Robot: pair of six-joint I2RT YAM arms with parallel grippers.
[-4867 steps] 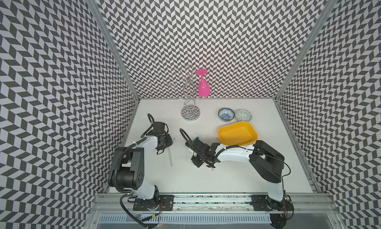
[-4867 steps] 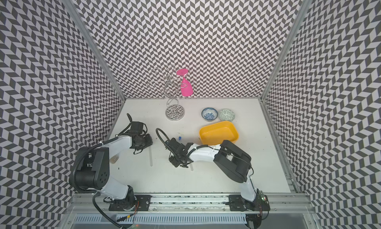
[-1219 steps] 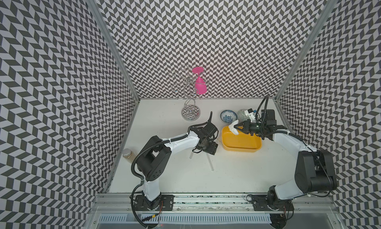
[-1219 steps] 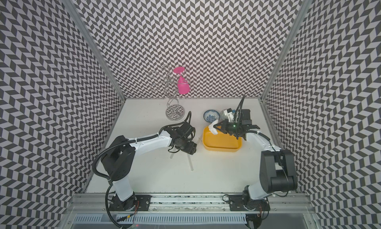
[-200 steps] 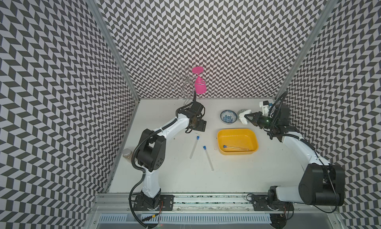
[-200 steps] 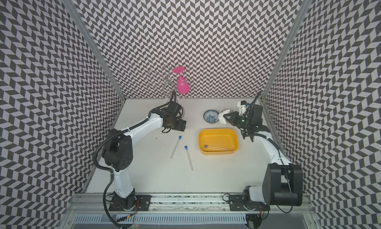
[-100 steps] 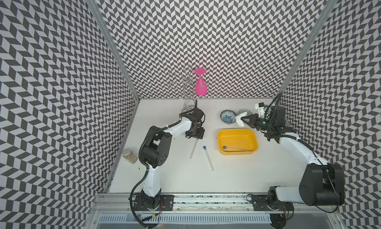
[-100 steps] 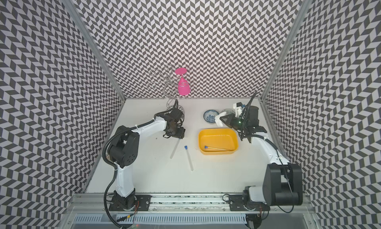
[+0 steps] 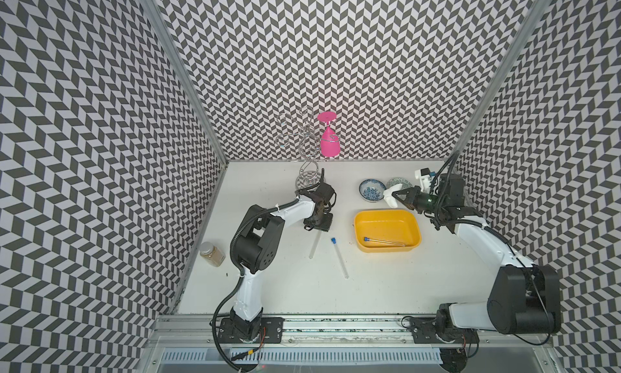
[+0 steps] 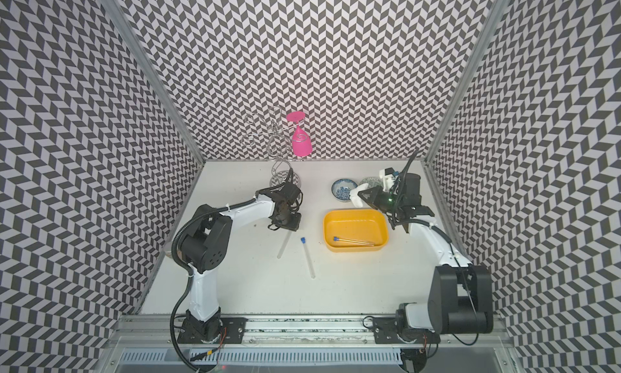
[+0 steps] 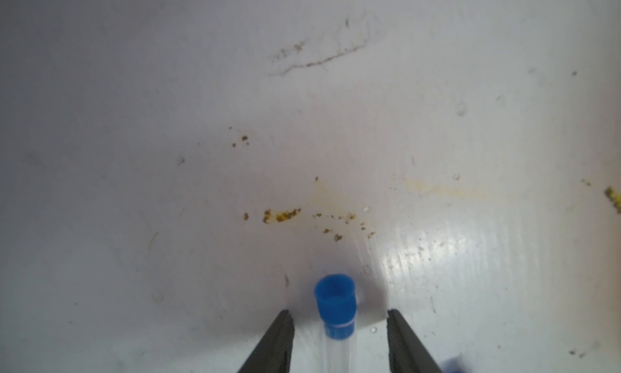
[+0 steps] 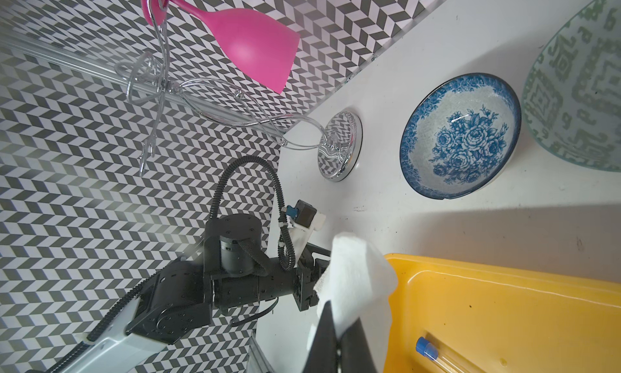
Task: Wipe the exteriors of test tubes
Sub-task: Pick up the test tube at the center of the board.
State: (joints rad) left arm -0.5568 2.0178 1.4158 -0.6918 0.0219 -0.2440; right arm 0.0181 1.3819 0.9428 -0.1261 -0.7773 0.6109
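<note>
While left arm [image 9: 293,210] points down, fingers [image 11: 276,341] (parted) straddle a tube [image 11: 336,302].

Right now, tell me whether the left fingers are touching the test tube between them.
Apart. The left wrist view shows table between the test tube and the fingers on both sides.

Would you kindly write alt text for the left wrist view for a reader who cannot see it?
A clear test tube with a blue cap lies between the open fingers of the left tool, a gap on each side. Beyond it, the white table carries yellow-brown crumbs and a smear.
</note>
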